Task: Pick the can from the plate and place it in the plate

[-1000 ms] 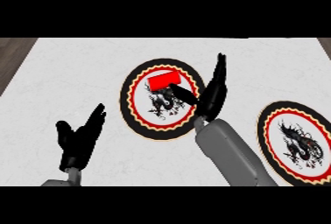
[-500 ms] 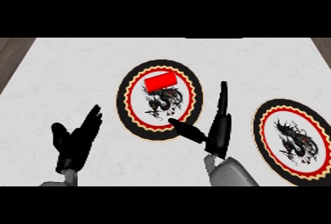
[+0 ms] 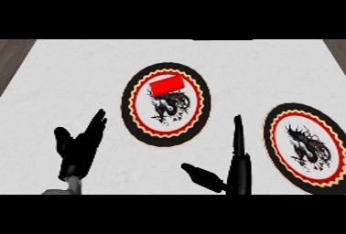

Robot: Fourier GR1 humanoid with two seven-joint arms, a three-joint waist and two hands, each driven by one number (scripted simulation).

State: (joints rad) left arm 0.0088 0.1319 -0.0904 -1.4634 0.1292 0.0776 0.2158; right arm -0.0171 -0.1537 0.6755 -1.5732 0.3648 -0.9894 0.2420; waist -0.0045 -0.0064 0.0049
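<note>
can, red, lies on its side in the upper part of the centre plate. right-hand plate holds nothing. right hand between plates, fingers straight, released. left hand rests released at lower left.

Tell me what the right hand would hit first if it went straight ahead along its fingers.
Likely nothing: the right hand points up the bare strip of counter between the two plates, passing right of the plate with the can. Depth is unclear.
</note>
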